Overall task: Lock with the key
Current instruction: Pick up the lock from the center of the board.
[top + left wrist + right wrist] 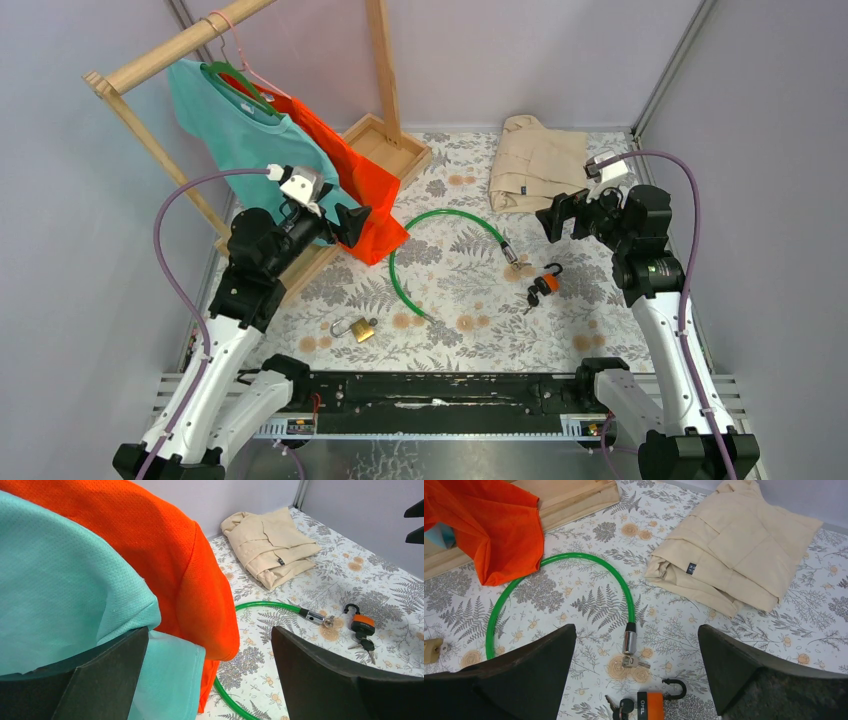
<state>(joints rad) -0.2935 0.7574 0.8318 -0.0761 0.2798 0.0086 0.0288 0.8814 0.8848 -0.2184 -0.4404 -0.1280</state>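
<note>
Surface: table [470, 335] under a floral cloth, walled on three sides.
Orange padlock [543, 284] [361, 625] [647, 702]: lay flat right of centre, nearer the right edge than the left, about midway between the near and far edges; its black shackle looked sprung open.
Keys [529, 299] [367, 645] [619, 708]: dark-headed bunch touching the padlock's body end; could not tell whether one sat in the keyhole.
Green cable lock [447, 212] [270, 605] [626, 592]: lay in an open loop across the centre, its metal end just beside the orange padlock, apart from it.
Brass padlock [362, 329]: near the near edge, left of centre, well apart from the orange one.
Left gripper [345, 222] [209, 630]: raised over the left side, jaws wide apart, holding nothing, close against the hanging cloth.
Right gripper [560, 215] [636, 627]: raised toward the right edge, jaws wide apart and empty; in its wrist view the cable's end and the orange padlock lay below the gap.
Wooden rack [385, 60]: stood at the far left corner.
Teal shirt [240, 130] [65, 580]: hung on the rack.
Orange shirt [350, 175] [165, 540] [489, 525]: hung beside the teal one, hem reaching the cloth.
Beige garment [535, 165] [272, 542] [744, 545]: folded, at the far right corner.
</note>
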